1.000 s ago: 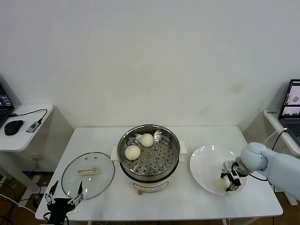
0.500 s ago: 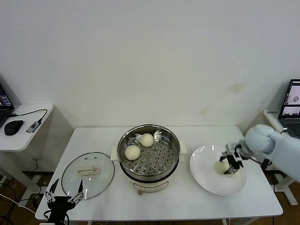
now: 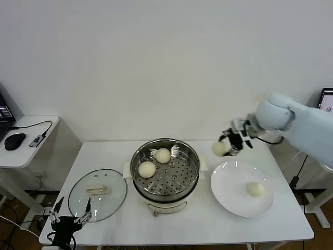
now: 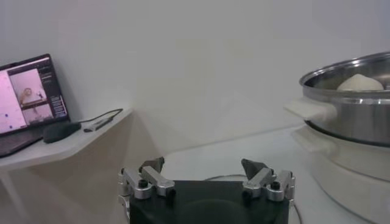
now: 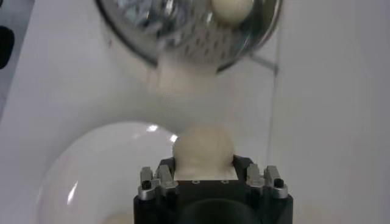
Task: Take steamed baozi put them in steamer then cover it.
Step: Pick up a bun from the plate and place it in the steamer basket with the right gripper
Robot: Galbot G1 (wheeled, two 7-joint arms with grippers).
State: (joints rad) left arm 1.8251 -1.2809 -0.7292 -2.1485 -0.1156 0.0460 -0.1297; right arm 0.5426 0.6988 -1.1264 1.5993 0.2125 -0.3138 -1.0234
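My right gripper (image 3: 225, 146) is shut on a cream-white baozi (image 3: 219, 148) and holds it in the air above the table, between the steamer (image 3: 165, 166) and the white plate (image 3: 229, 195). In the right wrist view that baozi (image 5: 203, 151) fills the gap between the fingers. Two baozi (image 3: 147, 169) (image 3: 163, 155) lie on the steamer's perforated tray. One more baozi (image 3: 255, 189) rests on the plate. The glass cover (image 3: 98, 194) lies flat on the table left of the steamer. My left gripper (image 3: 70, 217) is open, low at the table's front left edge.
A side desk (image 3: 28, 143) with a mouse and cable stands at the far left. A laptop (image 3: 328, 101) shows at the right edge. The steamer's handle (image 4: 311, 109) and pot wall appear in the left wrist view.
My right gripper lifted a baozi off the plate and carried it up and left toward the steamer. The left arm stayed put.
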